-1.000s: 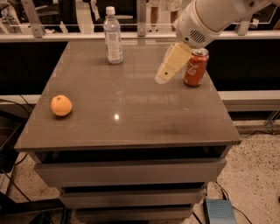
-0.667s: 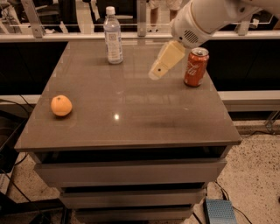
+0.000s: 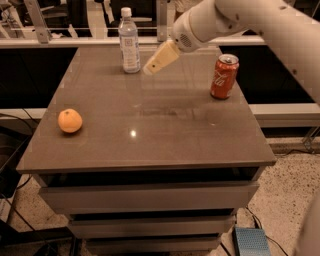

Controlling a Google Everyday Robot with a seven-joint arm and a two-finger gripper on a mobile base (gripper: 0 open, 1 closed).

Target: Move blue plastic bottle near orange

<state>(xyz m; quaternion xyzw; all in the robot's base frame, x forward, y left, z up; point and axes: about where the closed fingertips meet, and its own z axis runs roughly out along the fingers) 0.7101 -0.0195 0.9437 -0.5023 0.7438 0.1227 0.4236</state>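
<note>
Your gripper [image 3: 150, 68] has swung from the can [image 3: 223, 76] toward the far-edge blue plastic bottle [image 3: 129, 45] to grasp it; whether it's clenched, you can't tell.

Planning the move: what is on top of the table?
A bottle at back, orange left, can right. The gripper hangs above, beside the bottle. The arm hides part of the back edge.

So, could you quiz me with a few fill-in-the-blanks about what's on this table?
1. The bottle has a ____ cap.
2. The claw hovers over the table, nearest the ____.
3. The can is ____.
4. Farthest from the can lies the ____.
Missing words: white, bottle, red, orange.
</note>
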